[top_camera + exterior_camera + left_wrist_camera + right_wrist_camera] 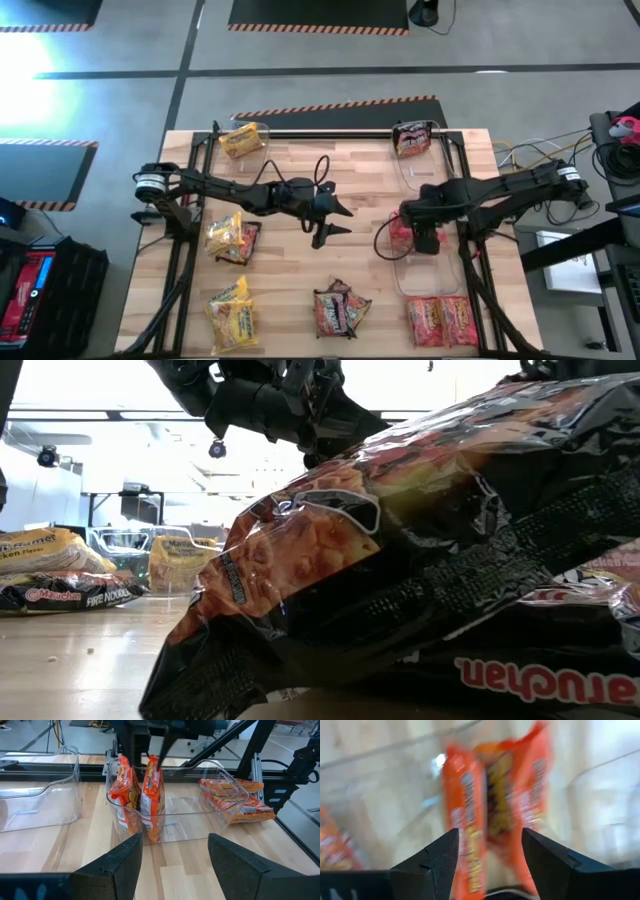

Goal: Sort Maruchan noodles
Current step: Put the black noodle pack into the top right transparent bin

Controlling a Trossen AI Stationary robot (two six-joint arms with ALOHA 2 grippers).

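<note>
Filling the low view up close: crumpled dark maroon plastic noodle packet [420,560] on the wooden counter [300,270]. Right end effector [427,240] part open over the clear plastic bin [220,775], just above two upright red-orange crinkly noodle packets [142,795], apparently dropped in with their own colour. Left end effector [335,220] hovering mid-counter, part open, holding nothing. Farther out, yellow packets [230,240] on the left side, more red-orange ones [440,318] at the right front edge, not yet sorted.

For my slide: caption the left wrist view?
Open left pincer faces two orange noodle packets standing in a clear bin.
</note>
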